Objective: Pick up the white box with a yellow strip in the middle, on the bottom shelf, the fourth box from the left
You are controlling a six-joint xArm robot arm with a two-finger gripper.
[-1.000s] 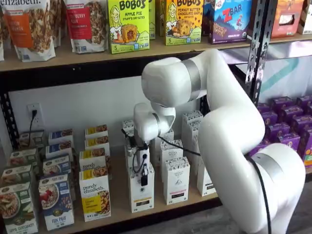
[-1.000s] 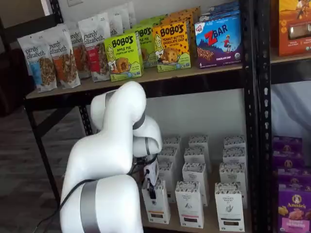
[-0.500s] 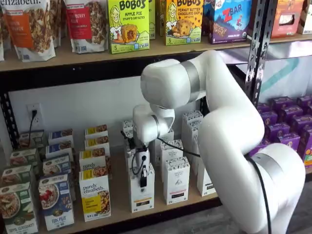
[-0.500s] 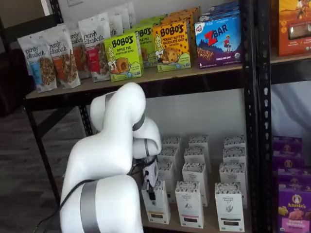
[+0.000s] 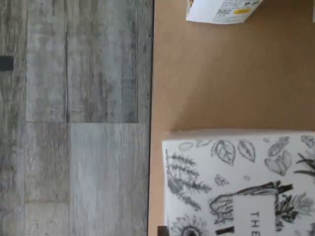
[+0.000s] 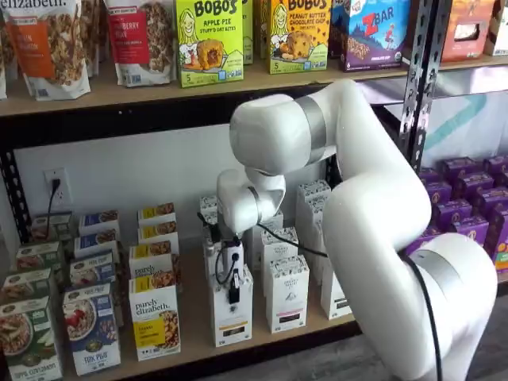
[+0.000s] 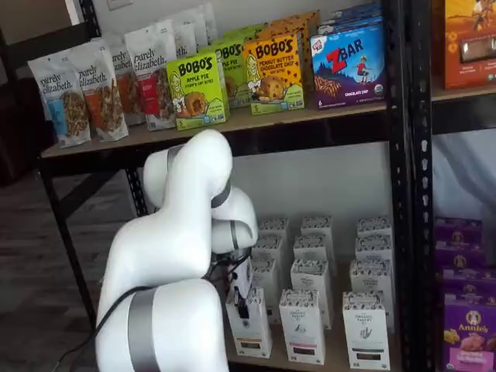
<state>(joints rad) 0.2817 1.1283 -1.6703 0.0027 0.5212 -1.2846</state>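
A: Where's the white box point(image 6: 232, 311)?
B: At the bottom shelf's point(image 6: 190, 313) front edge, right of the purely elizabeth box point(image 6: 154, 319).
A: And the gripper point(image 6: 234, 295)?
B: Down at its top, closing on it; whether its fingers hold it yet, I cannot tell.

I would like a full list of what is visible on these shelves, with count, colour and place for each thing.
white box: one, white with speckled top, front of the bottom shelf, directly under the claw.
other white cartons: several, same design, in rows beside and behind it.
purely elizabeth boxes: several, yellow-labelled, bottom shelf, next to the white rows.
blue cereal boxes: several, beyond those.
bottom shelf: one, tan board.
Bobo's boxes: green and yellow, upper shelf.
Zbar box: blue, upper shelf.
granola bags: several, upper shelf.
purple boxes: many, neighbouring rack.
claw: one, black fingers at the white box's top; grip unclear.
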